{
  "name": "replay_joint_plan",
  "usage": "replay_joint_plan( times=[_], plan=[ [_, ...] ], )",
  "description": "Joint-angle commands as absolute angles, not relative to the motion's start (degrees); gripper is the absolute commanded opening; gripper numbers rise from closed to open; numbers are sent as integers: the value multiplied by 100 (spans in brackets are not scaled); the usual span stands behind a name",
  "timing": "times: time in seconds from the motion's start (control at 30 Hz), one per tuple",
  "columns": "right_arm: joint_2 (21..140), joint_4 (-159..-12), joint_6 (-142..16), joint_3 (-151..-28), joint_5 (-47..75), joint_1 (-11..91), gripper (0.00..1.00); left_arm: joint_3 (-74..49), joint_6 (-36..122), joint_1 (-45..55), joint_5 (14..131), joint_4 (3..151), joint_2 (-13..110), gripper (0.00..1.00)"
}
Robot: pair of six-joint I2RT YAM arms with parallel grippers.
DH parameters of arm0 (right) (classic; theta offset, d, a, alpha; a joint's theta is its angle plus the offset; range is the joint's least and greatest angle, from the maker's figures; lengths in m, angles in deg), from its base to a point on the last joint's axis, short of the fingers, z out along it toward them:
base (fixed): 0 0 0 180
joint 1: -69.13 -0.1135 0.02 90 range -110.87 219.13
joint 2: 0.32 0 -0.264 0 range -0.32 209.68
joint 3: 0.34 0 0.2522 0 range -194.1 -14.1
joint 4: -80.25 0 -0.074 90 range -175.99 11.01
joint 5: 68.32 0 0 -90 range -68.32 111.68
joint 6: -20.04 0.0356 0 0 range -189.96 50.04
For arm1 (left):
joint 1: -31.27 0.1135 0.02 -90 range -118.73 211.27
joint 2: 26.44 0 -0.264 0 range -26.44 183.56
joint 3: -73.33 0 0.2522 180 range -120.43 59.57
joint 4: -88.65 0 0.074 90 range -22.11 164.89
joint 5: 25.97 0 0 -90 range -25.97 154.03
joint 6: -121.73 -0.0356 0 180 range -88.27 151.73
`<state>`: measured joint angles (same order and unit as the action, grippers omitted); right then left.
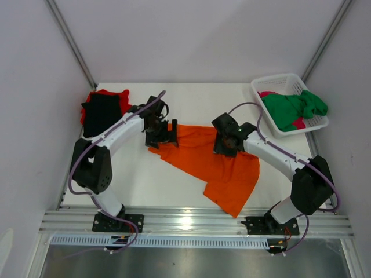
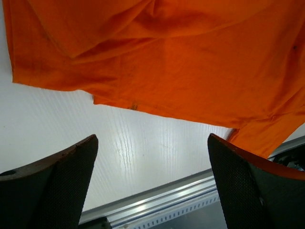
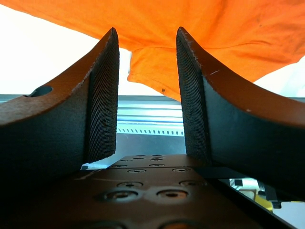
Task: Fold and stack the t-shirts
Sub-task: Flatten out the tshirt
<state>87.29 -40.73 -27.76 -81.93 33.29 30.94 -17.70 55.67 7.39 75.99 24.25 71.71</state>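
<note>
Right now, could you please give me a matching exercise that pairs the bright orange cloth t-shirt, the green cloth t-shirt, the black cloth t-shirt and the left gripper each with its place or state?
Things:
1. bright orange cloth t-shirt
2. green cloth t-shirt
3. black cloth t-shirt
4. left gripper

Places or states:
A. in the white plastic lattice basket
B. wide open, holding nothing
C. spread across the middle of the table
D. lying on the red cloth t-shirt, far left corner

Pairs: 1-C; 2-A; 3-D; 4-B
</note>
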Motion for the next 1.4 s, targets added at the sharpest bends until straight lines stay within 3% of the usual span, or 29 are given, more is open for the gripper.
replay_joint_plan(
  times=[0.0, 0.37, 0.8, 1.07, 1.37],
  plan=[
    [8573, -3976, -2891, -8467, 3486, 3204, 48, -1698, 5502, 693, 7520, 3322, 6822, 98],
    [8291, -3800, -3014, -8485, 3530, 3459, 48, -2305, 5194, 728, 6183, 2778, 7973, 98],
    [8168, -3870, -3005, -8353, 3495, 3600, 48, -2428, 5229, 868, 6297, 2724, 8281, 98],
    [8115, -3879, -3032, -8327, 3477, 3670, 48, -2586, 5492, 912, 7228, 3217, 8483, 98],
    [7860, -3897, -3014, -8142, 3425, 3881, 48, -2463, 5484, 912, 7106, 3015, 8554, 98]
  ],
)
